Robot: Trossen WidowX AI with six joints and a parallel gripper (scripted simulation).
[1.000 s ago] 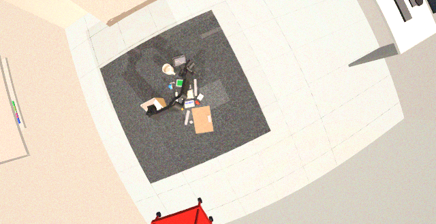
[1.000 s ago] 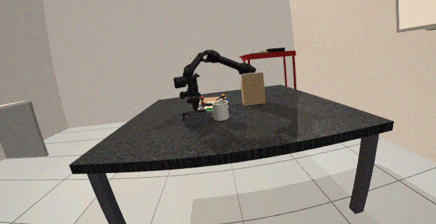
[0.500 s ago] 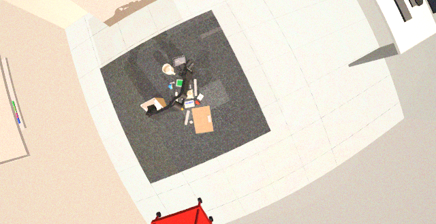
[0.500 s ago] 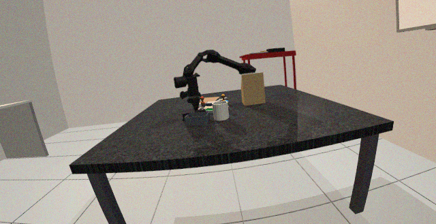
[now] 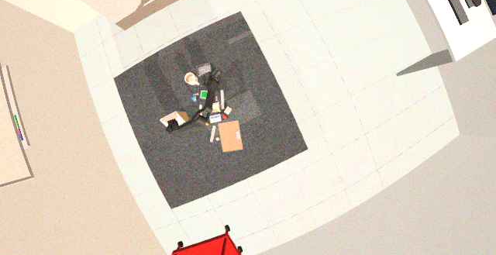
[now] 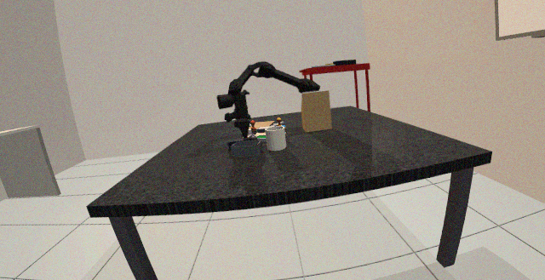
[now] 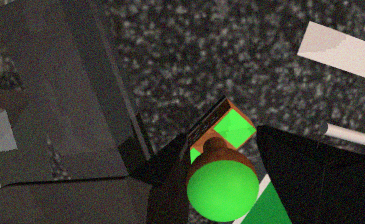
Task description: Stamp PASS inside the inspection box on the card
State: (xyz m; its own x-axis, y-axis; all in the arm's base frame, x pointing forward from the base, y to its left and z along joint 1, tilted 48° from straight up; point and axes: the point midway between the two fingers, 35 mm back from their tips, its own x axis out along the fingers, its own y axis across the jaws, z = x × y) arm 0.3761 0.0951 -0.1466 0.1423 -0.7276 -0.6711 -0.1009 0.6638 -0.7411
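The gripper (image 5: 217, 76) (image 6: 245, 137) (image 7: 222, 138) grips the green-knobbed stamp (image 7: 223, 189), presumably PASS, beside the green pad (image 5: 204, 94) (image 7: 267, 206) — pickup seems to be about done, and 3 steps look left: inking, 1 boxed print, returning it to the bench (image 6: 298, 161).

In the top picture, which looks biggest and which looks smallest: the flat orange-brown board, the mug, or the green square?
Biggest to smallest, as they look from the top:
1. the flat orange-brown board
2. the mug
3. the green square
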